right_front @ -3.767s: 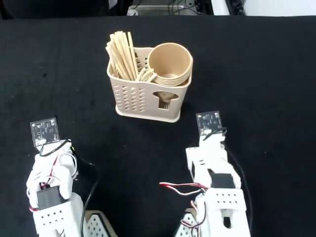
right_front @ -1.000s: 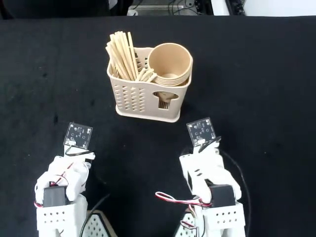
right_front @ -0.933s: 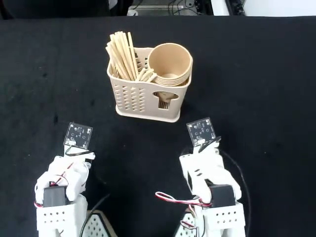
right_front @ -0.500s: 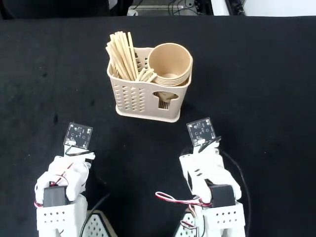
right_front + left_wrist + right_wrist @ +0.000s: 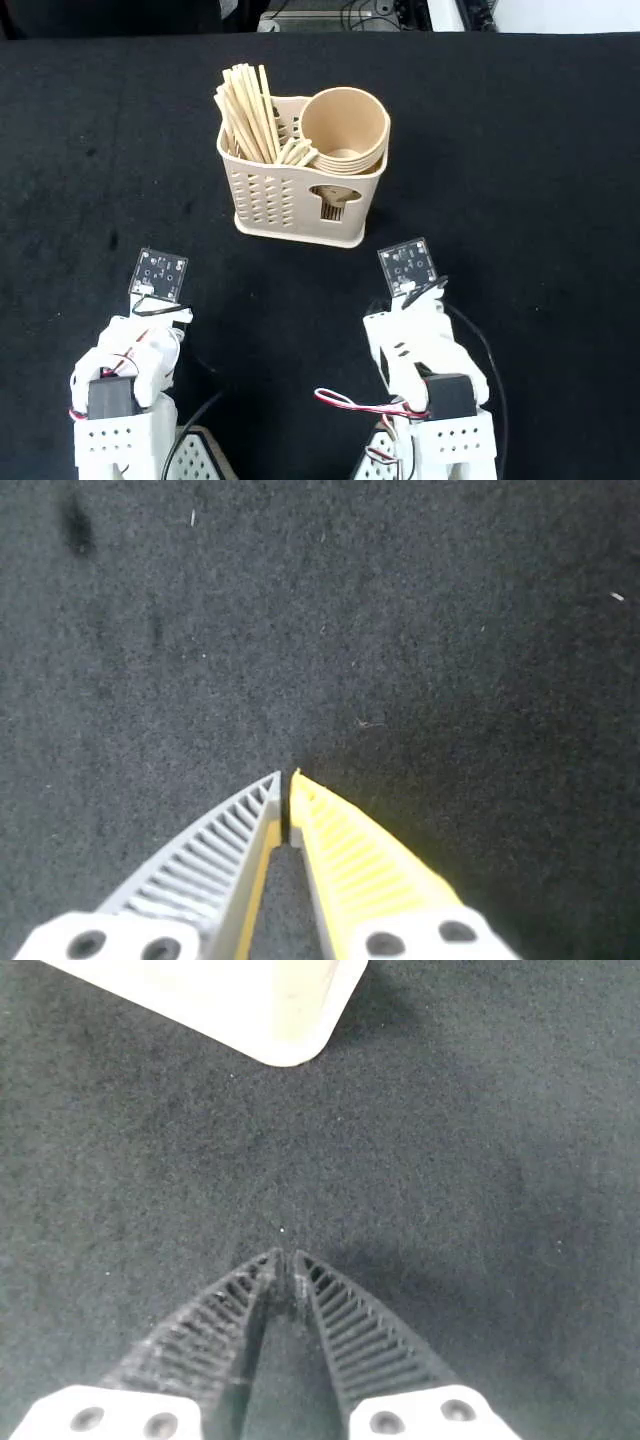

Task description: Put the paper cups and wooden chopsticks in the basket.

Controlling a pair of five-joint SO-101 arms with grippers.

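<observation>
In the high view a beige slotted basket (image 5: 300, 195) stands upright at the middle back of the black table. A stack of paper cups (image 5: 345, 125) sits in its right part and a bundle of wooden chopsticks (image 5: 248, 108) leans in its left part. My left gripper (image 5: 287, 778) is shut on nothing, low over bare cloth at the front left, well short of the basket. My right gripper (image 5: 285, 1257) is also shut and empty, just in front of the basket's near corner (image 5: 275, 1015).
The left arm (image 5: 125, 375) and right arm (image 5: 430, 365) are folded back at the table's front edge. Black cloth (image 5: 530, 200) spreads on all sides of the basket. Cables and equipment (image 5: 350, 15) lie beyond the far edge.
Since the oldest frame the left wrist has swung right and the right wrist has drawn back slightly left. Nothing has moved over the last second.
</observation>
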